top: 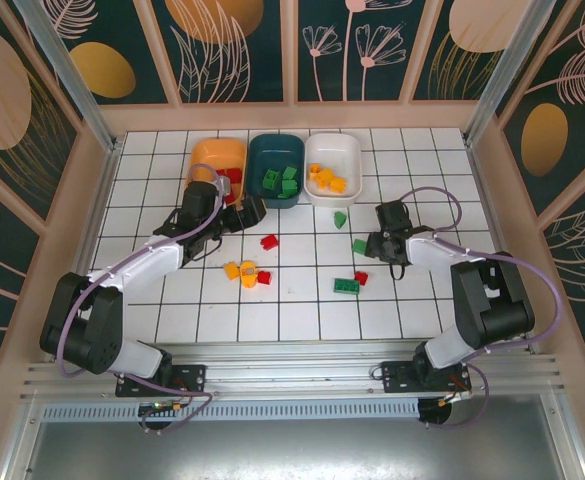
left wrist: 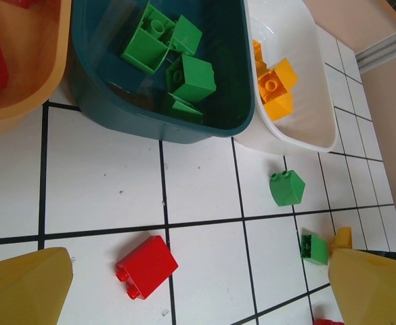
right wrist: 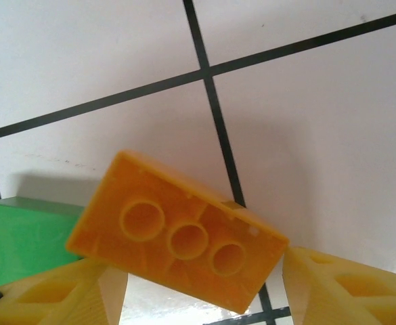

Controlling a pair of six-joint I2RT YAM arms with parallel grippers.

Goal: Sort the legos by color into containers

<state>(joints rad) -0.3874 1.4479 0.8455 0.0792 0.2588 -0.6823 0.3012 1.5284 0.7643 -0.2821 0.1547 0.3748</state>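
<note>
My right hand (right wrist: 198, 263) has an orange brick (right wrist: 184, 230) pinched between its fingers, underside toward the wrist camera and skewed across the grip. The fingers are closed only as far as the brick allows. Its shadow on the tiles tells me it hangs clear of the table (top: 422, 160). I judge the step in hand to be the carry to the white tub (top: 338, 148). That tub lies ahead of this hand and off to its left, with orange pieces already in it.

Because the brick sits crooked, I would move slowly, avoid twisting the wrist, and raise it above the tub's near rim before going forward. I would open only once it is over the middle of the tub. A green brick (right wrist: 22, 237) lies on the table just beside one finger. A second green brick (top: 340, 219) sits near the line to the tub, so height matters.

The teal tub (top: 275, 150) sits just beside the white one on its left, and the back wall (top: 412, 115) is close behind. Bare tiles to the right give the roomiest approach. My left hand (left wrist: 198, 277) is spread wide and holds nothing, with a red brick (left wrist: 147, 265) just ahead of it.
</note>
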